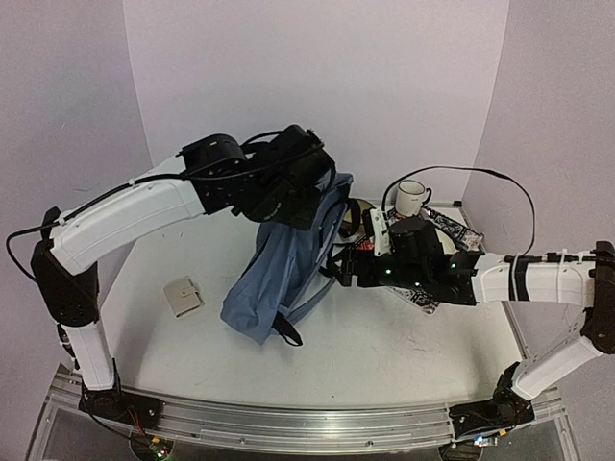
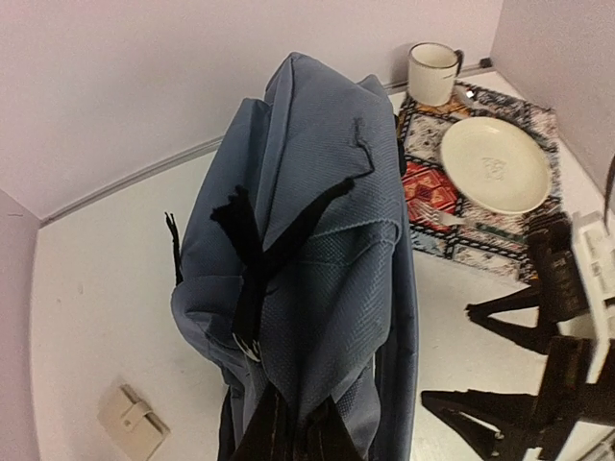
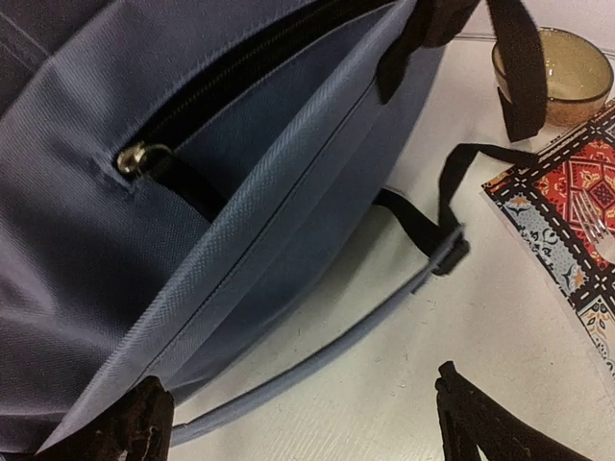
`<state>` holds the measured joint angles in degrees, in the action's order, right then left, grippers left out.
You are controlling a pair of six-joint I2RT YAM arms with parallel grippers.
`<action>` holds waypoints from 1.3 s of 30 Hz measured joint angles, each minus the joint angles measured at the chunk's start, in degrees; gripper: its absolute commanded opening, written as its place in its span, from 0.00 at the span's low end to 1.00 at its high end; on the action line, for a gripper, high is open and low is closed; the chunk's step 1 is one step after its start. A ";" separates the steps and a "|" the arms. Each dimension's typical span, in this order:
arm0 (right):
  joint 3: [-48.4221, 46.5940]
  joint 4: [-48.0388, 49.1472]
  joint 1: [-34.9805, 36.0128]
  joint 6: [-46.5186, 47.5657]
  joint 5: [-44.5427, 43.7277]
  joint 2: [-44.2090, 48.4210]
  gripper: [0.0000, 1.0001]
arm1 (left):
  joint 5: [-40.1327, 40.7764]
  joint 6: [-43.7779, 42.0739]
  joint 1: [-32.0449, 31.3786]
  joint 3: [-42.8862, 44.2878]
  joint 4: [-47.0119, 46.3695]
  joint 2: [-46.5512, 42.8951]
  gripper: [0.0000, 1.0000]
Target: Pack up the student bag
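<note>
Fabric up top of the student bag (image 2: 317, 240) is pinched tight in our left tool (image 2: 288, 430); our right tool (image 3: 303, 423) sits wide open just beside it, holding nothing.

Plate (image 2: 495, 163) on patterned mat (image 2: 428, 187), mug (image 2: 432, 72) beside; beige wallet (image 1: 183, 296) well apart.

The left arm (image 1: 125, 213) and right arm (image 1: 538, 279) have white tubular links and black joint housings. A thin black cable (image 1: 500, 176) loops over the right arm, whose wrist carries green lights (image 1: 386, 272). The right gripper (image 3: 300, 379) has black, rough-textured fingers (image 3: 480, 427).
</note>
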<state>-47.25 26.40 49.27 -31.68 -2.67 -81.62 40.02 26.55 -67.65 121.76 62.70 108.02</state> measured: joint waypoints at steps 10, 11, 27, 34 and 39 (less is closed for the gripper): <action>3.55 0.17 0.27 0.29 -1.62 7.07 0.95 | -17.53 10.62 12.05 -33.41 -23.02 -24.31 0.00; 3.55 0.19 0.27 0.32 -1.51 7.20 0.95 | -18.14 12.12 13.18 -35.92 -24.21 -25.97 0.00; -9.40 1.34 4.71 -2.82 5.15 -12.98 0.95 | -23.84 24.00 26.28 -56.36 -35.77 -37.29 0.00; -17.43 3.90 10.28 -5.69 9.67 -21.96 0.95 | -23.82 24.74 27.12 -59.29 -36.90 -38.96 0.00; -20.63 6.57 12.94 -7.16 12.30 -25.14 0.95 | -23.21 24.69 27.21 -60.68 -37.38 -39.77 0.00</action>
<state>-67.88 32.97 62.21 -38.85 9.63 -106.77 16.81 51.24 -40.44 61.09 25.31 68.25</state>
